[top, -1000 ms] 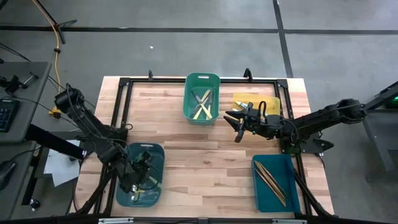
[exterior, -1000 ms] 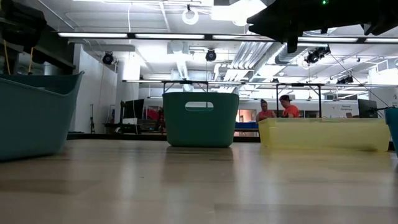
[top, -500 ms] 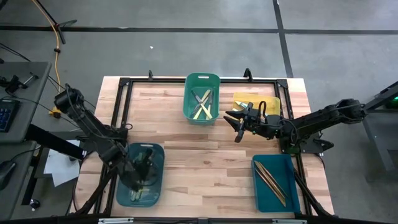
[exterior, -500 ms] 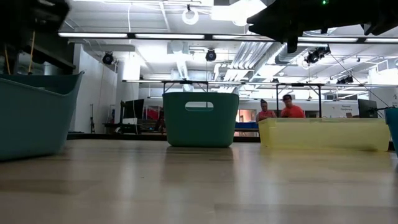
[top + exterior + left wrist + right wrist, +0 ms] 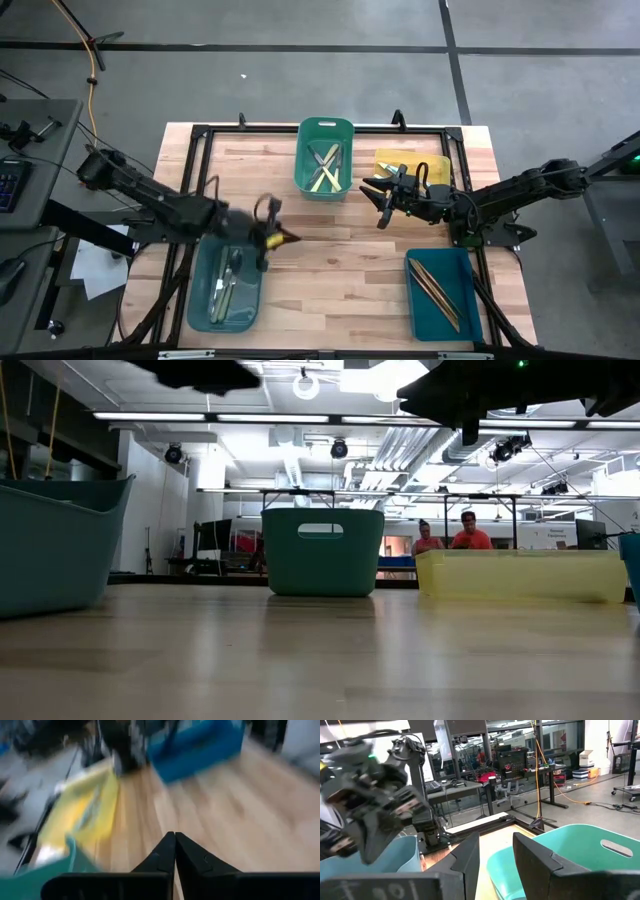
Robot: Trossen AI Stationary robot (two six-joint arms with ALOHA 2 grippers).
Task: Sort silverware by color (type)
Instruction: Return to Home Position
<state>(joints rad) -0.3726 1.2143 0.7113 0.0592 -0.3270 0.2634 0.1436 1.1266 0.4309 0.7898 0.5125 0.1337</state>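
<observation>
My left gripper (image 5: 272, 228) is over the table (image 5: 330, 250) beside the blue bin (image 5: 192, 300), jaws together. I want a high, smooth path home, clear of rims. My right gripper (image 5: 373, 203) waits, jaws apart.

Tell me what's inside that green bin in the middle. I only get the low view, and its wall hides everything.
Observer: From above, the green bin holds a few utensils crossed over each other, some with pale yellow handles.
Visitor: And the big bin at my left edge?
Observer: That's the left blue bin. Green-handled utensils lie in it.
Visitor: Is an arm busy near it?
Observer: The left end effector is shut and empty in its wrist view. From above, it is over bare table beside that bin.
</observation>
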